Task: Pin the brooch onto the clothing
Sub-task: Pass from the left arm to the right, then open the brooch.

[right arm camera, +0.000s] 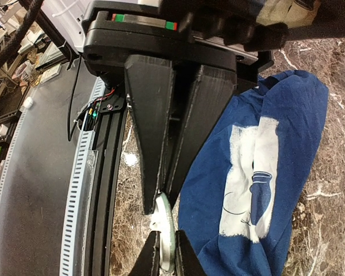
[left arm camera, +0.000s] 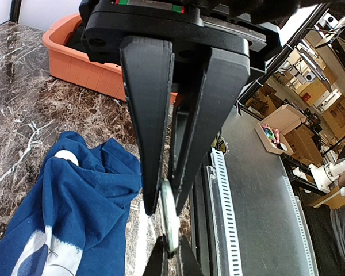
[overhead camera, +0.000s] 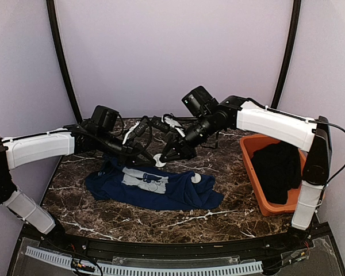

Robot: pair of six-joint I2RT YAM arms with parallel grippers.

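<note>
1. The left tool (overhead camera: pixel 152 157) has its two black fingers pinched almost together on the rim of the small round white-backed brooch (overhead camera: pixel 159 160). The right tool (overhead camera: pixel 166 156) meets it nose to nose, its fingers likewise closed on the same disc from the opposite side.
2. The brooch hangs in the air between them, by the far edge of the navy blue short-sleeved T-shirt (overhead camera: pixel 161 194). The shirt lies rumpled on the dark marble-patterned bench (overhead camera: pixel 218 221).
3. To my eye the step is a two-sided hold to work the pin. I would keep one tool steady as an anchor and move only the other. The grip should stay light enough not to twist the thin disc out. The fabric should be bunched before bringing the pin down.
4. From the left wrist the brooch (left arm camera: pixel 168 225) shows edge-on as a thin pale sliver, and from the right wrist (right arm camera: pixel 164 231) as a white rim. I cannot make out its face or the pin.
5. The shirt's grey-white chest print faces up. A small white round piece (overhead camera: pixel 196 178) lies on its right side, and I cannot tell what it is.
</note>
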